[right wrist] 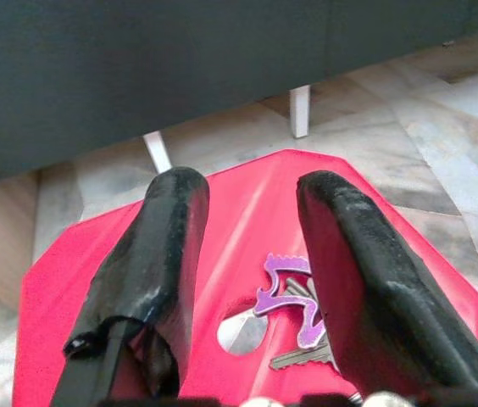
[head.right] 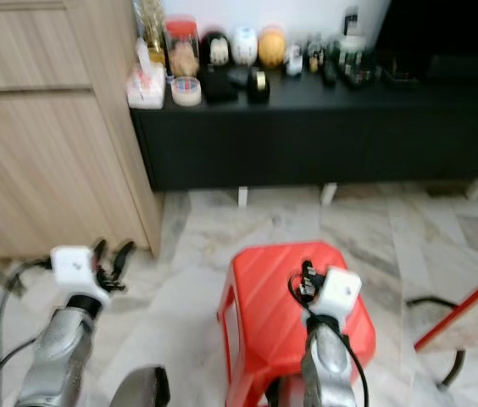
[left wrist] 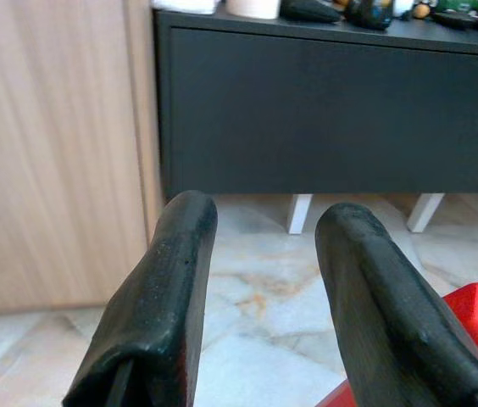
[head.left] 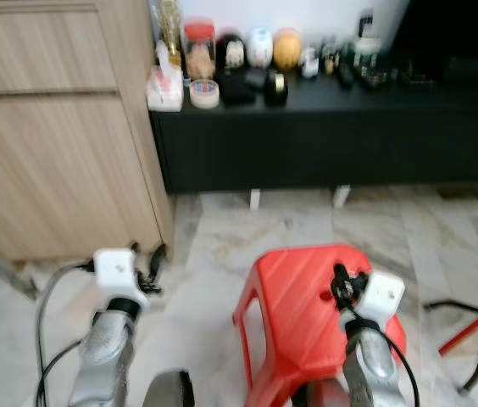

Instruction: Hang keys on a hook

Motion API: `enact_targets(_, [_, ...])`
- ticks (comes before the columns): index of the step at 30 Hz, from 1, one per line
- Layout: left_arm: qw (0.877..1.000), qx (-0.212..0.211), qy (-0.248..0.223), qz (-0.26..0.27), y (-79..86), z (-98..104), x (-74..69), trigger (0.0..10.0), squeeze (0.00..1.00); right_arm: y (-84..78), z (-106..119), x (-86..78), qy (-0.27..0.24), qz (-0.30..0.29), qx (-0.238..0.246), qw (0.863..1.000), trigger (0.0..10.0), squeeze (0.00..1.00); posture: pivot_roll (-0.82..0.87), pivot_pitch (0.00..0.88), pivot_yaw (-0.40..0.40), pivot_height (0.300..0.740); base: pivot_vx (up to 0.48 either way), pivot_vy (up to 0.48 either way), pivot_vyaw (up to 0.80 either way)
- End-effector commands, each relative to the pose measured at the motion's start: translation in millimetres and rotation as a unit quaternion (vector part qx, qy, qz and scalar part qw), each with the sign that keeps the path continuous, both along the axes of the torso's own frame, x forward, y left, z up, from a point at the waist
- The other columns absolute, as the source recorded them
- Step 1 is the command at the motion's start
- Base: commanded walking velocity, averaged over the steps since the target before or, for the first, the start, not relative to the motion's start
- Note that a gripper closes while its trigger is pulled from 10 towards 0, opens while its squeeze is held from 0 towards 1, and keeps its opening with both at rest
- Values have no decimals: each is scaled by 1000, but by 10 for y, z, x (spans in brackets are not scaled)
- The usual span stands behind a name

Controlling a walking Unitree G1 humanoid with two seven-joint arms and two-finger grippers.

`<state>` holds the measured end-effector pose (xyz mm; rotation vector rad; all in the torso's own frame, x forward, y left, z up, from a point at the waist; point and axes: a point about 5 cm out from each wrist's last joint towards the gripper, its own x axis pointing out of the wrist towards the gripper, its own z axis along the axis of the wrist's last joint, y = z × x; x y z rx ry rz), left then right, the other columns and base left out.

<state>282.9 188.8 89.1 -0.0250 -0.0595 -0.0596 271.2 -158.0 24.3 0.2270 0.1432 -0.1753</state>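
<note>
The right hand (right wrist: 247,254) is being held just above the red plastic stool (right wrist: 239,212), its fingers spread apart, with the silver keys on a purple key tag (right wrist: 294,318) lying on the stool top between them. The left hand (left wrist: 260,297) is being held open over the marble floor (head.left: 307,220). Farther off, assorted items are being carried by the long black surface (head.left: 332,127) beside the light wooden cabinet (head.left: 52,127).

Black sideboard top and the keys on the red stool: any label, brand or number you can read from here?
None can be read.
Items on the black sideboard: any labels too blurred to read.
Silver keys with a purple tag on the red plastic stool, between the right gripper fingers: no text visible.
</note>
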Motion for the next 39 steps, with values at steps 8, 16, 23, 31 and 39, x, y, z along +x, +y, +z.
enact_targets(8, [1000, 15, 6, 5, 49, -24, -32, 10000, 0, 12, -31, -18, 8, -1, 7, 1000, 10000, 0, 105, 68, -59, 587, 0, -422, 0])
enact_targets(16, [1000, 10, 7, 10, 59, -25, -33, 10000, 0, 31, -60, -23, 18, 2, 10, 1000, 10000, 0, 109, 68, -60, 587, 30, -208, 0])
enact_targets(23, [1000, 11, 10, 10, 67, -33, -33, 10000, 0, 76, -127, -10, 53, 19, 21, 998, 10000, 0, 106, 68, -59, 587, 0, 0, 0])
enact_targets(31, [1000, 9, 12, 7, 53, -42, -29, 10000, 0, 124, -190, 25, 82, 54, 49, 994, 10000, 0, 106, 69, -58, 587, 0, 0, 0])
enact_targets(39, [1000, 5, 13, 7, 51, -46, -39, 10000, 0, 152, -142, 30, 63, 80, 14, 995, 10000, 0, 106, 69, -60, 587, 0, 0, 100])
